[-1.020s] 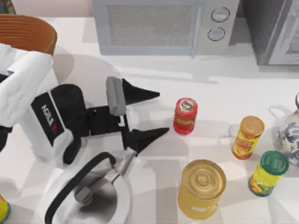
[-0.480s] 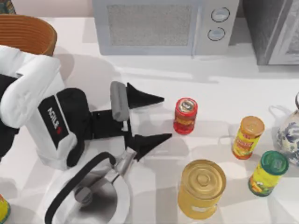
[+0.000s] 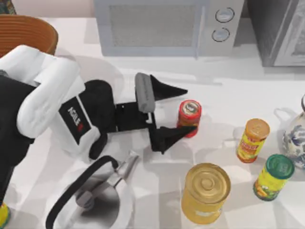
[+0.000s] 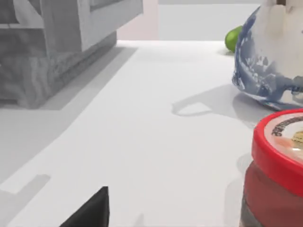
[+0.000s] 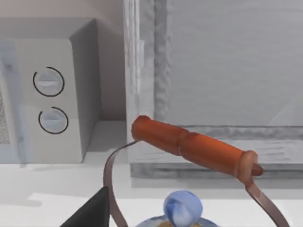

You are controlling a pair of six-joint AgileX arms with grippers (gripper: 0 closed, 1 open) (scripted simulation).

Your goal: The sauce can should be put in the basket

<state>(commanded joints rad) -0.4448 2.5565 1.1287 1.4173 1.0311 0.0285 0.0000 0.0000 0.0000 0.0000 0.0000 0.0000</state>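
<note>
Left hand (image 3: 182, 110) nearer 1 sauce can (image 3: 189, 118)

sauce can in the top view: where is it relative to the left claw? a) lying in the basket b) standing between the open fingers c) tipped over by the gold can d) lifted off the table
b: the sauce can stands upright on the table, with the left claw open, one finger on each side.
</note>
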